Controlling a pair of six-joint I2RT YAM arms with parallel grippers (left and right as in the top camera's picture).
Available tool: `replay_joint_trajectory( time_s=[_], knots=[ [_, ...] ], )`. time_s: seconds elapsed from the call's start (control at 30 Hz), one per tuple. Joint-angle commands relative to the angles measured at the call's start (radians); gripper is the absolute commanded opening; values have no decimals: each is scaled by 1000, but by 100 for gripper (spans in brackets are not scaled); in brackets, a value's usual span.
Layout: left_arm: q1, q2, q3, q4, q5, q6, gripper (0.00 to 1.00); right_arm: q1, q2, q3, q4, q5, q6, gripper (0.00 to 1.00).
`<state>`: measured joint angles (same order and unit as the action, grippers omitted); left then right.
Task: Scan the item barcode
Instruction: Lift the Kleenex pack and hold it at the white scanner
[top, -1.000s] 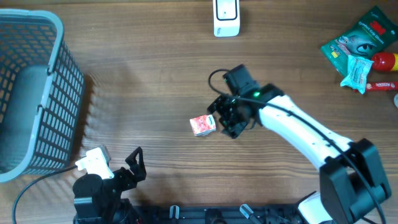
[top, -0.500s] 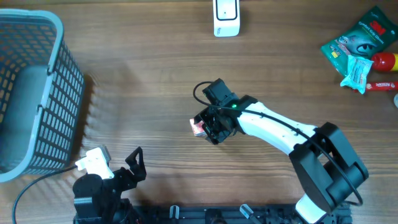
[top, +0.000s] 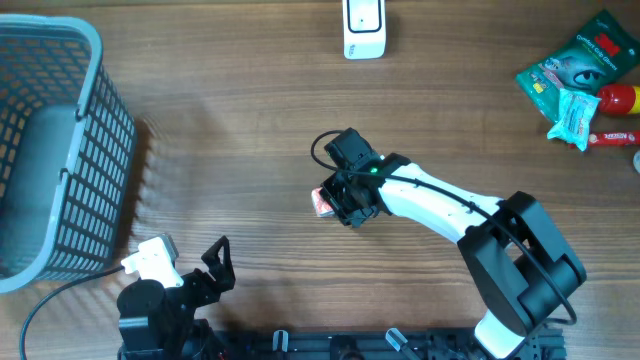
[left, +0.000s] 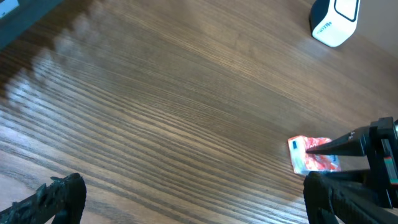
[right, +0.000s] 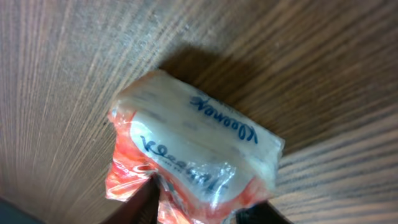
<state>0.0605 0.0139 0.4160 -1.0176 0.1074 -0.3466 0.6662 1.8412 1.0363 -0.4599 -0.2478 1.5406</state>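
While the right gripper (right: 204, 210) is reaching down over the pack (right: 193, 152), its jaws are pinching the pack's near end, with one dark fingertip (right: 144, 198) pressing into the crumpled red wrapper and the other touching the opposite corner. The pack is lying flat on the table (top: 230, 120), its white face with blue script showing up to the right wrist camera and its red edge peeking out from under the gripper in the overhead view. From above, the right arm (top: 440, 200) is stretching in from the pack's lower right, its white link sloping back towards the table's near edge.

Well apart from the pack, to its lower left, the left gripper (left: 196, 202) is hanging with its jaws spread wide and gripping nothing; its camera is looking across bare wood at the pack.

Straight above the pack, near the far edge, the scanner (top: 364, 28) is standing. Far to the pack's left the basket (top: 95, 60) is sitting, and far to its upper right a pile of mixed goods is lying
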Motion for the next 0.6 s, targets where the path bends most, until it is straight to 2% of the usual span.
replay_joint_trajectory(
  time_s=[0.0,0.03,0.2,0.27,0.37,0.47,0.5,0.57],
  knots=[
    [-3,-6,1,3,11,-6,100,-2,40,-12,-3,102,-101,12],
    [-3,-6,1,3,11,-5,100,-2,40,-12,8,101,-185,5],
    [-3,-6,1,3,11,-5,100,-18,24,-10,91,-63,-494,5],
    [-3,-6,1,3,11,-6,100,-35,0,-10,166,-250,-685,4],
    [-3,-6,1,3,11,-6,100,-62,-29,-10,285,-650,-1041,4],
    [-3,-6,1,3,11,-5,100,-83,-34,-10,312,-1055,-1395,4],
    [-3,-6,1,3,11,-5,100,-84,-32,-11,304,-1112,-1476,4],
    [-3,-6,1,3,11,-6,100,-83,-32,-14,303,-1126,-1547,4]
  ],
)
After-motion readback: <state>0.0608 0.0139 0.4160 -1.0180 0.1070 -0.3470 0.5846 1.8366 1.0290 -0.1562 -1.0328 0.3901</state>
